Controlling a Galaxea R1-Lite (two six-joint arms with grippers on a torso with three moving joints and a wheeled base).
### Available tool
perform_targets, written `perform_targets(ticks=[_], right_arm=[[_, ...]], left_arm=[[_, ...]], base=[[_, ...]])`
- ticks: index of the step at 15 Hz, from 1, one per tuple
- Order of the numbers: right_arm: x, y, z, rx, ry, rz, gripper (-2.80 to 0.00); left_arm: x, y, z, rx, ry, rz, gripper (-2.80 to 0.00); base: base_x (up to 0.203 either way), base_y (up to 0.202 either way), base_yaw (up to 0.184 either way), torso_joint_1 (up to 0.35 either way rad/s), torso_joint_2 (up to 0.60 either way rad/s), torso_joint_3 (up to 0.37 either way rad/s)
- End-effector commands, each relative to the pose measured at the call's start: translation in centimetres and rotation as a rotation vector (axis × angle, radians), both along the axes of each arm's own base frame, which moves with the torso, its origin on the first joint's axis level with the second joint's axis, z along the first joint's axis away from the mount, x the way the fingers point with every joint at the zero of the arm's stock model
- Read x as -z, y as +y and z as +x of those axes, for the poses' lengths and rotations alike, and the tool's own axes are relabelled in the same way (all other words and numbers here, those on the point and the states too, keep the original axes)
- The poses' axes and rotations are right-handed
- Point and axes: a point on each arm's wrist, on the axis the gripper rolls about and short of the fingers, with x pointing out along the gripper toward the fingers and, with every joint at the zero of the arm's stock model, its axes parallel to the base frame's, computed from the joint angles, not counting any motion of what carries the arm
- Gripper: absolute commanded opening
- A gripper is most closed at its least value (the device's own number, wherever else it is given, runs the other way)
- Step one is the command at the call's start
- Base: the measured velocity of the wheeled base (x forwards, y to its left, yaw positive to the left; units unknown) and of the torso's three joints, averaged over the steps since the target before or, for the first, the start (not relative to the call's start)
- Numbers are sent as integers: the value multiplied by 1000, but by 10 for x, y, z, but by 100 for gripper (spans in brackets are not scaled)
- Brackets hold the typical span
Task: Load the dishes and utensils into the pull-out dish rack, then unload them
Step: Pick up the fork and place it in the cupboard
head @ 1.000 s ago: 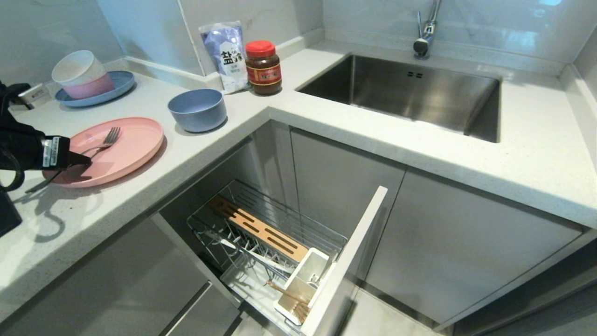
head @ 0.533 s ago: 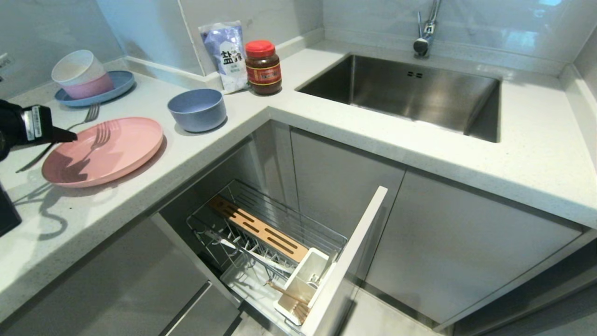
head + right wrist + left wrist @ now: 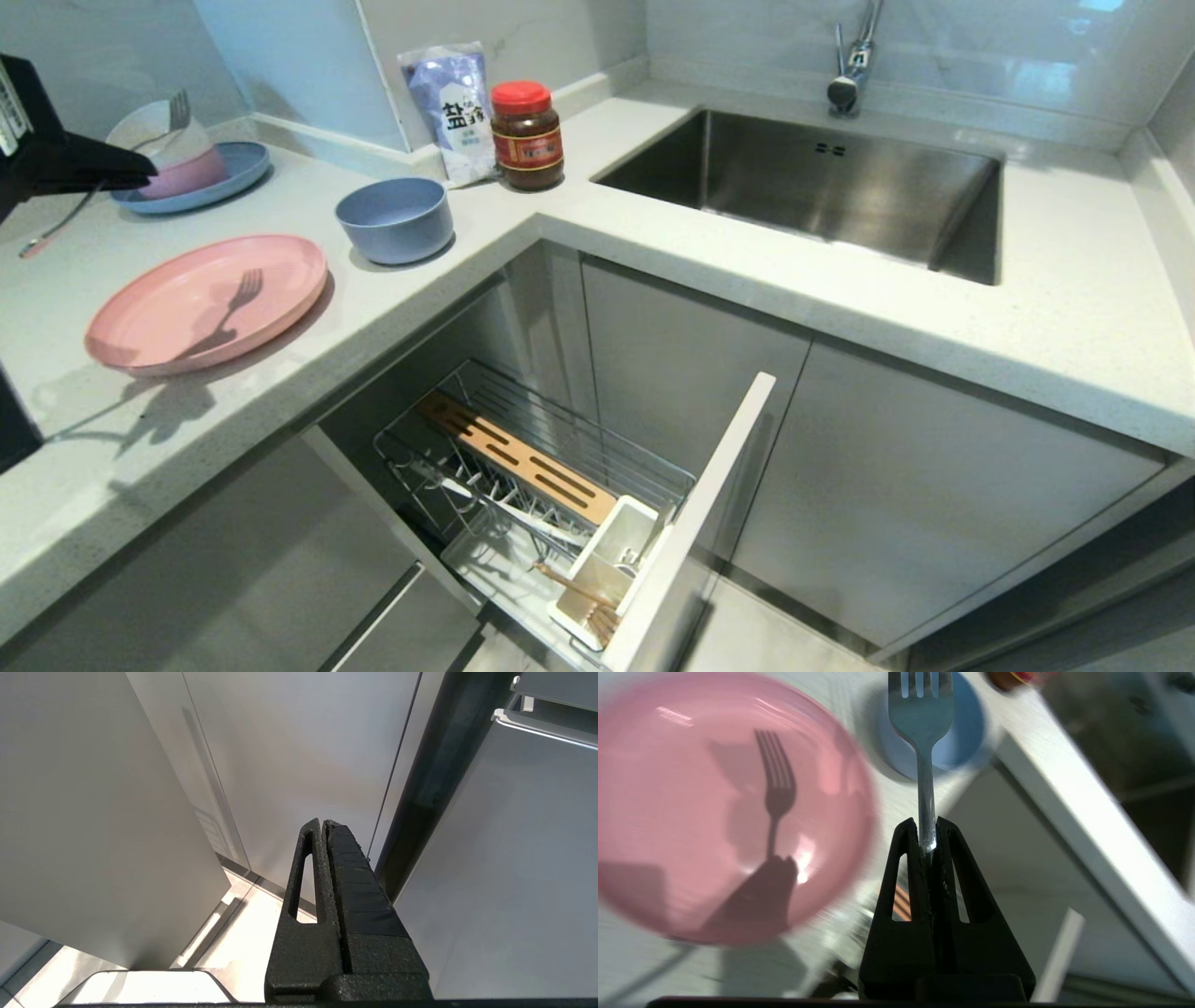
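Chrome wire forms the pull-out dish rack (image 3: 523, 485), which stands drawn out below the counter, nearest the camera. Its pale grey front panel (image 3: 695, 523) faces right. Inside, the white cutlery box (image 3: 607, 569) sits against that panel with the wooden chopsticks (image 3: 579, 590) lying in and beside it; the slotted wooden bar (image 3: 513, 455) runs along the middle of the rack.

On the white countertop (image 3: 280, 373) above, the pink plate (image 3: 207, 302) lies flat and bare, crossed only by the shadow of a fork. The blue-grey bowl (image 3: 395, 219) stands upright just beyond it, apart from the plate.

At the left edge, above the counter, the left gripper (image 3: 928, 828) is clamped on the handle of a silver fork (image 3: 920, 716), tines pointing away from the wrist; the fork hangs clear of the plate.

Farther back, a blue plate (image 3: 191, 177) carries stacked pink and white bowls (image 3: 163, 145). A salt bag (image 3: 453, 112) and a red-lidded jar (image 3: 527, 135) stand by the wall, left of the steel sink (image 3: 822, 187).

The right gripper (image 3: 325, 826) is parked low beside cabinet doors, fingers pressed together on nothing.
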Motion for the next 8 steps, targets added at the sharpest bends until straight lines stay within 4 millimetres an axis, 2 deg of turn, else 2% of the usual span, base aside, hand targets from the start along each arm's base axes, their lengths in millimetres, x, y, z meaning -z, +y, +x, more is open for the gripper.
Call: perform_targets(ticks=[1,3,5,8], right_arm=[[1,0,0,-1,-2,0,-280],[0,0,0,0,-3,0,-280],[1,0,0,0,-2,0,-280],[0,0,0,0,-3,0,-280]], left_arm=[[-5,-36,-21,152,21,-74,-280],[1,-65,-35,305,114,-109,-280],[13,-88,-39,426,226,-109,-280],[42,-108,-23,472,448,-69,-280]], base=[[0,0,0,0,0,0],[0,0,0,0,0,0],[0,0,0,0,0,0],[0,0,0,0,0,0]])
